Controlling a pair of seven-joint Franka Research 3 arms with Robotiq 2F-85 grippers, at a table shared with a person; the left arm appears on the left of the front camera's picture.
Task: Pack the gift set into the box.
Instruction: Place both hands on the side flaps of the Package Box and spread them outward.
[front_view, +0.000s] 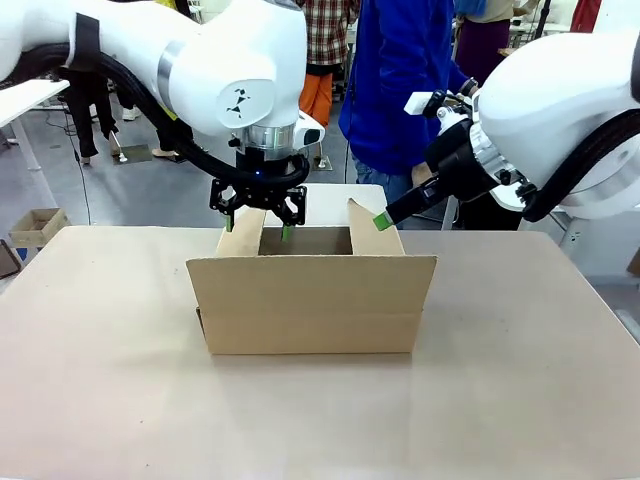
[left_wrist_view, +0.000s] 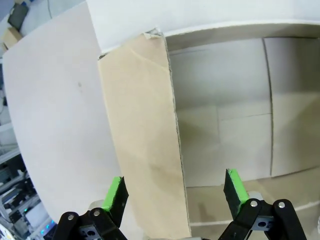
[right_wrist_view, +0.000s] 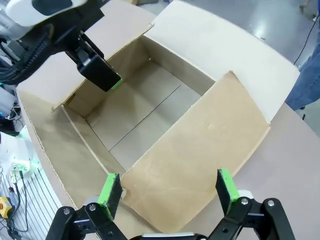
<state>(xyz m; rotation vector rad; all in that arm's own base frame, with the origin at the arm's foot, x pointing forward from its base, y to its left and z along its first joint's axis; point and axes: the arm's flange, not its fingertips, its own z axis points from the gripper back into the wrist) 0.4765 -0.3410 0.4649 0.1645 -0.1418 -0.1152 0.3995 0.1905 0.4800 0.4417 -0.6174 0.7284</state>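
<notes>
Black, green-padded left gripper (front_view: 258, 222) released, fingers astride the upright left flap (front_view: 245, 236) of the large brown corrugated cardboard box (front_view: 310, 305), standing open mid-way on the tan table (front_view: 100, 400). Matching right gripper (front_view: 383, 221) also spread wide, at the right flap (front_view: 375, 240).

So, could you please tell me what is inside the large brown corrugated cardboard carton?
The brown cardboard carton shows a bare floor with a seam between its bottom flaps. The leaning side flap at the right gripper hides the floor strip beneath it.

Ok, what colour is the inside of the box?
The box is plain pale brown inside, unprinted; best in the right wrist view.
</notes>
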